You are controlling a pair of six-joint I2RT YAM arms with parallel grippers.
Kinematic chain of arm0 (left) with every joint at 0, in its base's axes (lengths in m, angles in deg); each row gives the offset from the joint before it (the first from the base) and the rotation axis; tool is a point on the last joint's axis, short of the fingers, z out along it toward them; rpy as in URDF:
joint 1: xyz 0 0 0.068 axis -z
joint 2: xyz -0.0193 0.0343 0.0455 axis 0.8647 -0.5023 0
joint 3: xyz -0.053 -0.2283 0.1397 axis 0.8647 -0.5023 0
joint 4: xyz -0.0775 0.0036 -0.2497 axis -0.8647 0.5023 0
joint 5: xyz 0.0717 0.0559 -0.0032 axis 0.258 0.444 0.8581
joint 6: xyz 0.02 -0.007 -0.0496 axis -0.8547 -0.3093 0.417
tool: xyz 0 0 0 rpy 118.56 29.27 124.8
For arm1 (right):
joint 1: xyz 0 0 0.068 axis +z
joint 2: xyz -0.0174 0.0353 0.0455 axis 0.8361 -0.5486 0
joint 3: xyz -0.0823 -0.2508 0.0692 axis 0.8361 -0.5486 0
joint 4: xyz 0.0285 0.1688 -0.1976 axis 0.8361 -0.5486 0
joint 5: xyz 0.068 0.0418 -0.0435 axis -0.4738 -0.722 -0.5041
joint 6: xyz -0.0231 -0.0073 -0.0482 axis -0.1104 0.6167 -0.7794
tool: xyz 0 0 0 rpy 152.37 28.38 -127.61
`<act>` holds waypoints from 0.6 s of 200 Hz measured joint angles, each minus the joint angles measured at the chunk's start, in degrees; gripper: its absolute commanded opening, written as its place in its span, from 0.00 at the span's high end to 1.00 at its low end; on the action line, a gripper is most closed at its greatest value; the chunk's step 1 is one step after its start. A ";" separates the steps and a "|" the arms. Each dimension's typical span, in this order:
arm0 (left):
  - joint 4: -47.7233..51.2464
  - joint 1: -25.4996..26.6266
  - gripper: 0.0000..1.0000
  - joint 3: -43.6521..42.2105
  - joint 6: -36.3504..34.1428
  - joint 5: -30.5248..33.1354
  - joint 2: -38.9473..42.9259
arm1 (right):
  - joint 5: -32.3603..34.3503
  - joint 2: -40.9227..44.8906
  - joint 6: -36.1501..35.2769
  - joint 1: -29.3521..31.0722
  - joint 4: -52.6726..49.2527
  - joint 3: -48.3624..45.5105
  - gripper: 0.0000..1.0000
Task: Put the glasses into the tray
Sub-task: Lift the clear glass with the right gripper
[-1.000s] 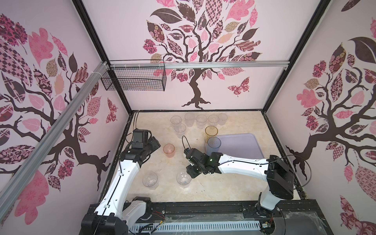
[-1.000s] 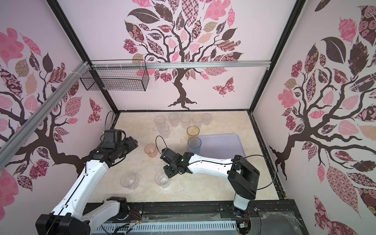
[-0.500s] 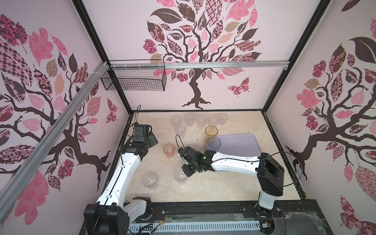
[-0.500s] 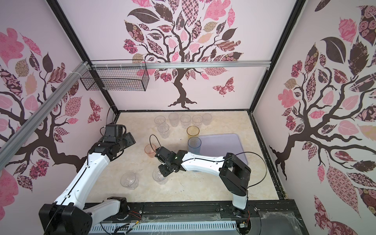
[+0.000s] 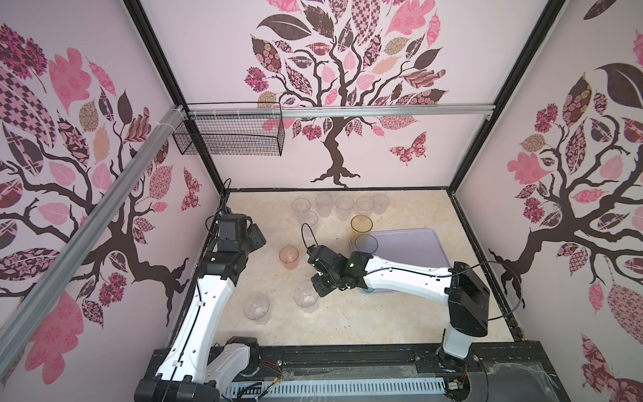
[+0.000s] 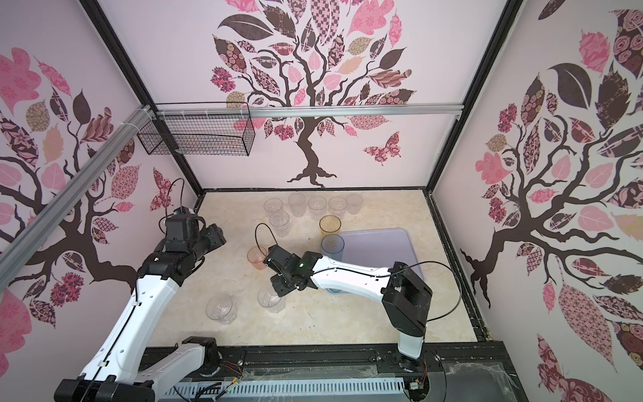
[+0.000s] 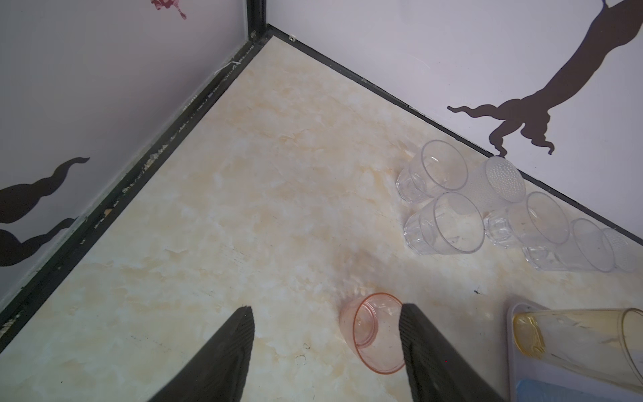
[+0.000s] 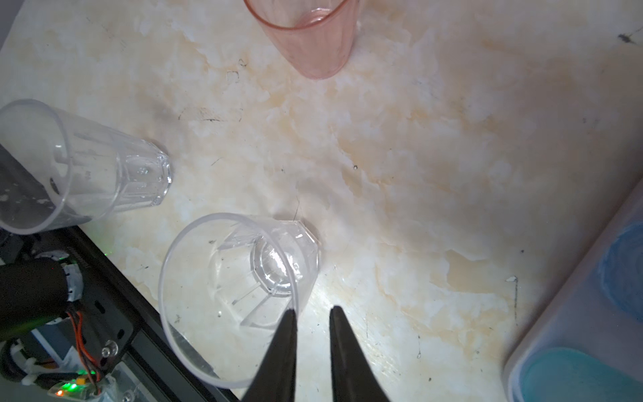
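Shows right gripper (image 8: 310, 311), narrowly parted and empty, at rim of clear glass (image 8: 236, 289); left gripper (image 7: 326, 308) spread wide beside pink glass (image 7: 375, 330); tray (image 5: 417, 243) nearby.

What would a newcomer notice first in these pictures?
The right gripper is poised, fingers slightly apart, at the rim of a clear glass near the table's front. Just beyond stands a pink glass; the lavender tray on the right holds a blue glass.

glasses (image 8: 208, 278): clear glossy plastic | tray (image 5: 410, 247): matt plastic | tabletop (image 7: 278, 209): smooth marbled | fingers (image 7: 222, 355): ribbed black
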 measured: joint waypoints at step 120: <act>-3.06 0.00 0.31 -3.02 2.12 -4.22 -0.37 | -0.48 -6.91 0.46 0.00 -0.55 2.45 0.86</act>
